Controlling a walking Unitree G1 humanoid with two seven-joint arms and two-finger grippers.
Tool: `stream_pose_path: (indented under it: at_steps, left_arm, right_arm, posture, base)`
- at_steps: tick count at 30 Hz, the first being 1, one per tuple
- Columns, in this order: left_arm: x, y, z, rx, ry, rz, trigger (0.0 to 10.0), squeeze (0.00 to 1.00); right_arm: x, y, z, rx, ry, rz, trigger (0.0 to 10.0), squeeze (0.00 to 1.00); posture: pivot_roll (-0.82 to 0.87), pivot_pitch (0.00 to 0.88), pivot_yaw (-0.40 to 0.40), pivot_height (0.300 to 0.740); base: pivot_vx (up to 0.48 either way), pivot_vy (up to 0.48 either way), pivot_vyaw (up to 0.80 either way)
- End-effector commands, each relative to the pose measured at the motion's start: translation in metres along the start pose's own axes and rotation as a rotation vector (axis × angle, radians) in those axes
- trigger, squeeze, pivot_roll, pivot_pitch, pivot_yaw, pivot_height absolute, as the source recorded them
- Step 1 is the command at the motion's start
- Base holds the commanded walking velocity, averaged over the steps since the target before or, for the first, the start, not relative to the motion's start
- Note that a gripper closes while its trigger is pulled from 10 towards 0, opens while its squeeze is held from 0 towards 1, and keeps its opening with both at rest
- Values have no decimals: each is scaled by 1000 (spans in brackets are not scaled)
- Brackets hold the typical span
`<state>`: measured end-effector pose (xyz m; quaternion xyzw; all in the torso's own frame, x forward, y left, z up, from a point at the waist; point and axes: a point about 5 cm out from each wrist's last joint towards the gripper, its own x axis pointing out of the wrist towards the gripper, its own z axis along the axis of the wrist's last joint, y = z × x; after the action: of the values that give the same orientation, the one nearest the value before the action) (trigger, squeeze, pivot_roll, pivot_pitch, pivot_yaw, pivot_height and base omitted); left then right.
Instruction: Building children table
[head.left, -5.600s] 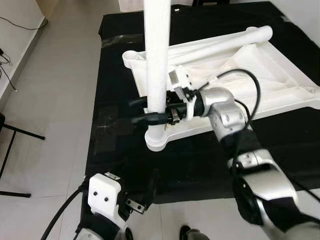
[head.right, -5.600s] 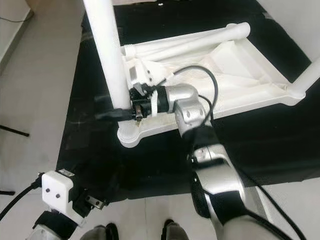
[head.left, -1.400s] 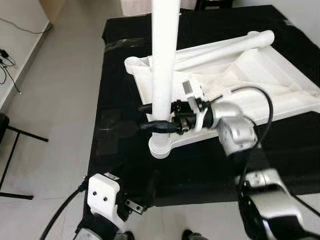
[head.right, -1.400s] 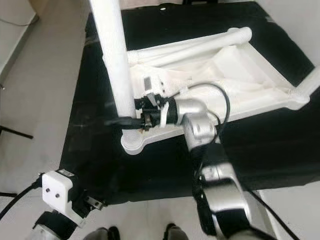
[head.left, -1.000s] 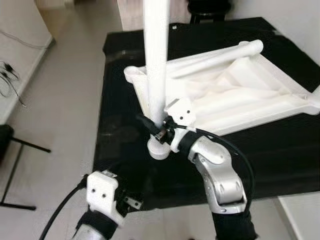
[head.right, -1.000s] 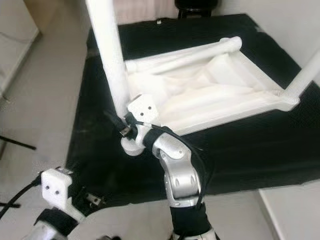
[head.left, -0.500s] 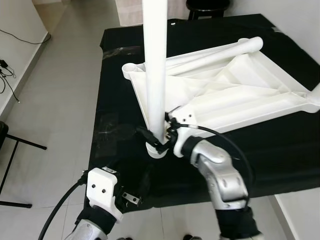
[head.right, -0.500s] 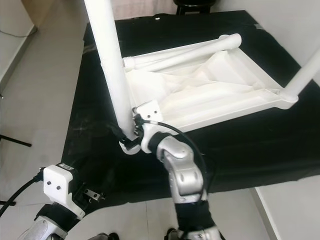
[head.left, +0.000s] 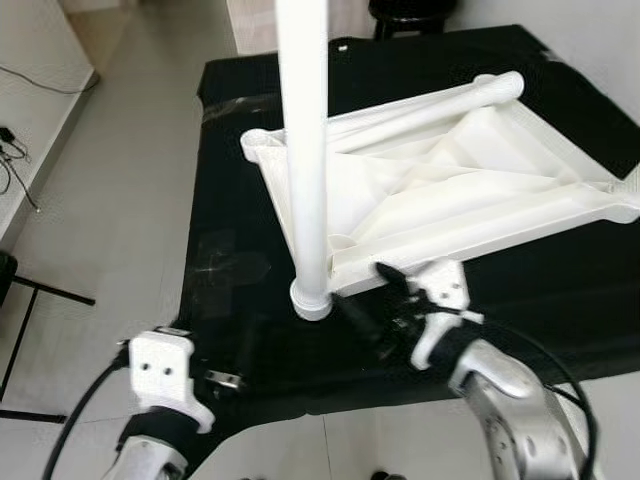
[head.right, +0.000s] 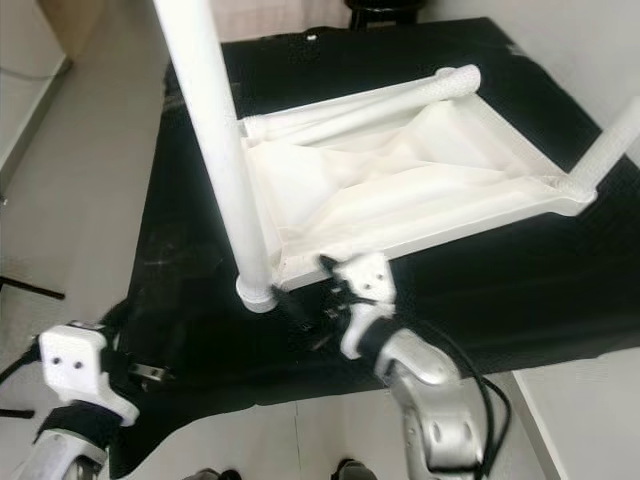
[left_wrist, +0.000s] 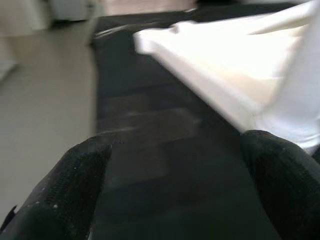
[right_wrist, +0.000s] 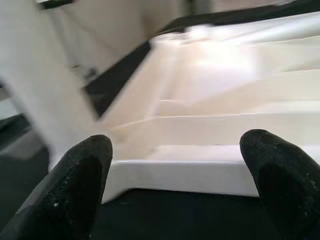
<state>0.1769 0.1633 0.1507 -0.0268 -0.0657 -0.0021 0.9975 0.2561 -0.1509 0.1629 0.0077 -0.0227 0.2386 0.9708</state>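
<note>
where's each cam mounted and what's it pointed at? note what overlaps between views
Left eye view: head, looking down at the upturned white table on the black mat; left gripper low left, right gripper near the upright leg.
Right eye view: the same scene from the other stereo eye.
Left wrist view: along its open fingers at mat and table corner.
Right wrist view: along its open fingers at the table's rim.
Shared: table and upright leg in all four.
</note>
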Motion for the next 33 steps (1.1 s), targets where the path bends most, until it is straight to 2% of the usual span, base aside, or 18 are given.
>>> stream_pose_path:
  at_steps: [1, 4, 6, 8, 33]
  left_arm:
    - [-3, 4, -6, 20, 38, 32, 10000, 0]
    - [-9, 9, -13, 50, 90, 81, 10000, 0]
    - [-9, 9, -13, 50, 90, 81, 10000, 0]
    - [-15, 12, -22, 49, 130, 111, 10000, 0]
    - [0, 8, -24, 28, 101, 80, 10000, 0]
  right_arm:
    - [-2, 3, -2, -2, 0, -20, 10000, 0]
    - [-2, 1, -11, -59, 41, -86, 10000, 0]
    - [-2, 1, -11, -59, 41, -86, 10000, 0]
    - [5, -2, -23, -128, 115, -102, 10000, 0]
    - [18, -7, -30, -147, 120, -153, 10000, 0]
  posture:
    - [-36, 172, 61, 740]
    - [-31, 160, 59, 740]
    - [-31, 160, 59, 740]
    - [-17, 144, 45, 740]
    - [-24, 122, 35, 740]
  base:
    - [0, 0, 0]
    - [0, 0, 0]
    - [0, 0, 0]
    - [0, 0, 0]
    - [0, 0, 0]
